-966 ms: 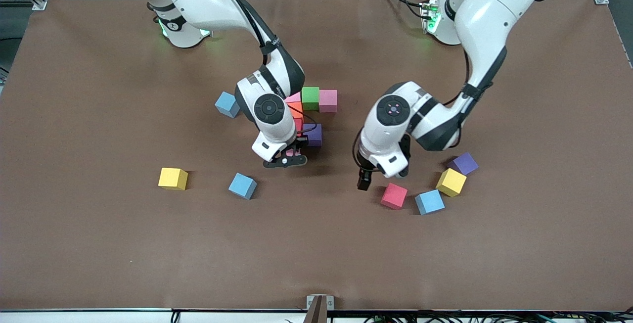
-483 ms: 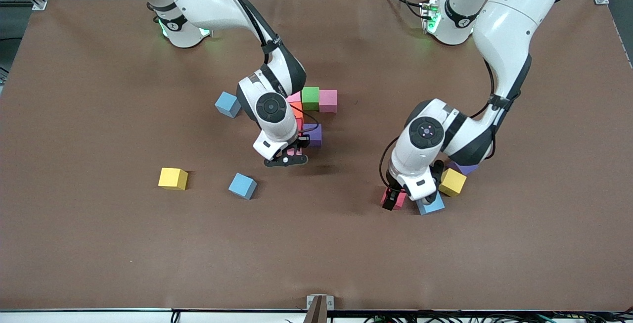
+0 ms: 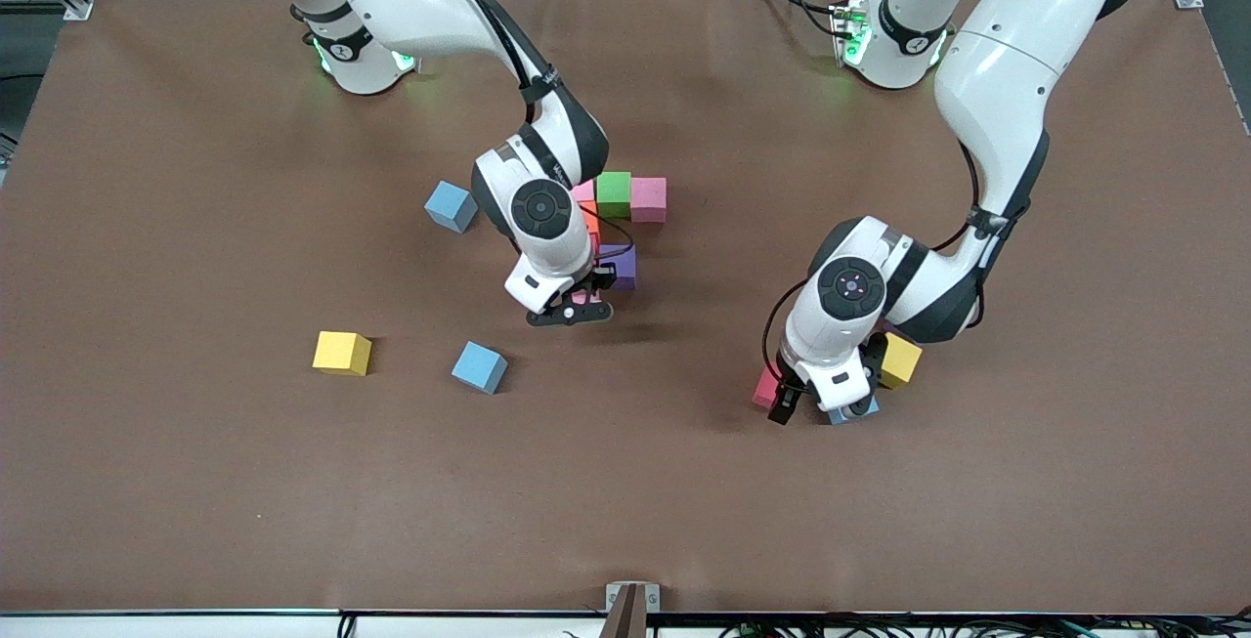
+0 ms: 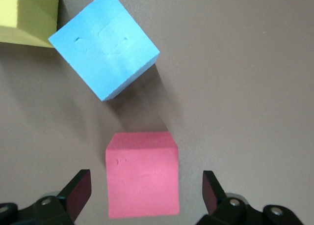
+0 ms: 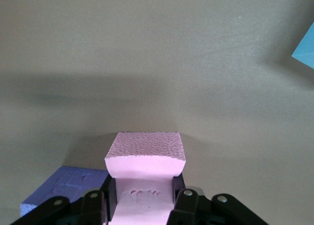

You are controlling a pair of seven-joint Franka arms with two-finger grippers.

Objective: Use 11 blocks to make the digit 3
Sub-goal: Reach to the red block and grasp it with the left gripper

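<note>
My right gripper (image 3: 570,311) is shut on a pink block (image 5: 145,158), low over the table beside the purple block (image 3: 622,265) of a started cluster. That cluster also has a green block (image 3: 614,193), a pink block (image 3: 648,199) and an orange block (image 3: 589,218), partly hidden by the right wrist. My left gripper (image 4: 145,188) is open, its fingers on either side of a red block (image 4: 142,175) and apart from it. In the front view the red block (image 3: 767,386) peeks out beside the left gripper (image 3: 816,402).
Loose blocks lie around: a light blue one (image 3: 451,205) beside the cluster, a yellow one (image 3: 342,353) and a light blue one (image 3: 479,366) nearer the camera. By the red block sit a light blue block (image 4: 104,43) and a yellow block (image 3: 899,360).
The left arm swung toward its own end of the table and came down around the red block, covering the purple block there. The right gripper barely shifted, still holding the pink block.
</note>
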